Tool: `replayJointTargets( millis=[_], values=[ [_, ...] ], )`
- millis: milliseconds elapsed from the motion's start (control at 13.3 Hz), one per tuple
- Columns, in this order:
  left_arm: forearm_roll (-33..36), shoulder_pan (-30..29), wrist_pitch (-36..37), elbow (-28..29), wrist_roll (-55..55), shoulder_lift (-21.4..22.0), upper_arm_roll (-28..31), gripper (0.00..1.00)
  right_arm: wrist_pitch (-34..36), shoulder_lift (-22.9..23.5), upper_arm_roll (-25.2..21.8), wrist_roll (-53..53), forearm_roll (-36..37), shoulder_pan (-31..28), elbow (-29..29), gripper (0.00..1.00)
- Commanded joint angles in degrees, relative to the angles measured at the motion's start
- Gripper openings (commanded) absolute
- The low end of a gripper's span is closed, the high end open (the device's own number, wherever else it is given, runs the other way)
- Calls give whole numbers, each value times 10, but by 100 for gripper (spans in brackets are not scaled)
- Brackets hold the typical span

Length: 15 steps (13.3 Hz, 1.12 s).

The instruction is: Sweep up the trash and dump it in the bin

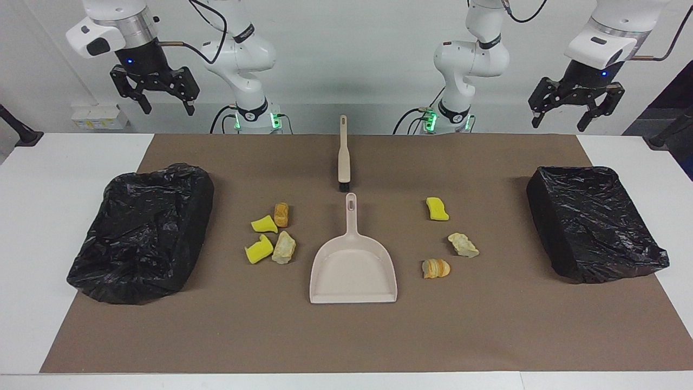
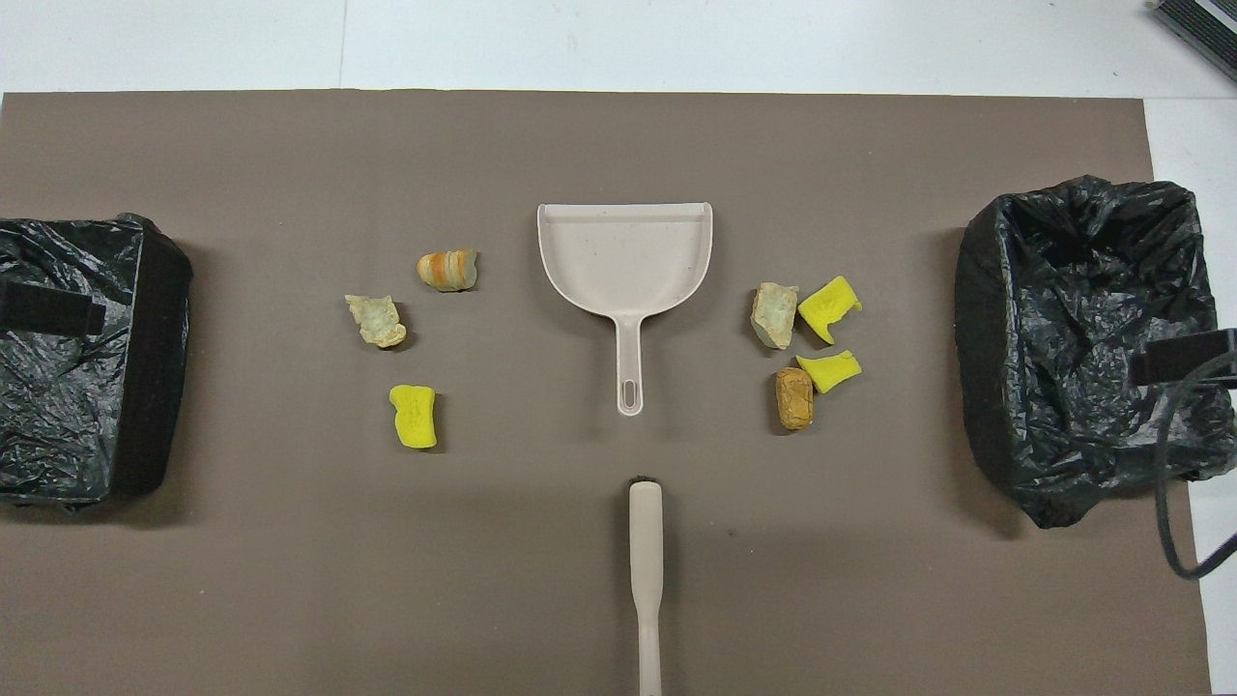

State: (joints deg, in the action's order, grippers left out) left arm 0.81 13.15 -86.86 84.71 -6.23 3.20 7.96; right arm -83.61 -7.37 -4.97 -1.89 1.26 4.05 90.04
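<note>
High above the tabletop, your left end effector (image 1: pixel 573 112) and right end effector (image 1: pixel 155 97) hung released, holding nothing. Trash (image 1: pixel 270 235) lay in two clusters flanking the dustpan (image 1: pixel 353 271), brush (image 1: pixel 343 157) nearer the robots, bins (image 1: pixel 143 233) at both ends.

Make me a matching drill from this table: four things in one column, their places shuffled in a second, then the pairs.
1. dustpan
2. brush
3. group of four trash pieces
4. group of three trash pieces

A. nearest the robots, mid-table
B. toward the right arm's end
C. between the two trash groups
D. toward the left arm's end

Pairs: 1-C, 2-A, 3-B, 4-D
</note>
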Motion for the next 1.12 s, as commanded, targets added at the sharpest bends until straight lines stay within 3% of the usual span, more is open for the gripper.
replayJointTargets(
  millis=[0,675,1050],
  values=[
    [-2,-4,8,-11,-5,-4,-1,100,0,-9,2,20,-10,0,14,100],
    [-2,4,17,-5,0,2,-3,100,-1,-10,2,21,-7,0,16,100],
    [-9,28,-5,43,1,29,-12,100,0,-12,2,21,-8,0,19,100]
  ],
)
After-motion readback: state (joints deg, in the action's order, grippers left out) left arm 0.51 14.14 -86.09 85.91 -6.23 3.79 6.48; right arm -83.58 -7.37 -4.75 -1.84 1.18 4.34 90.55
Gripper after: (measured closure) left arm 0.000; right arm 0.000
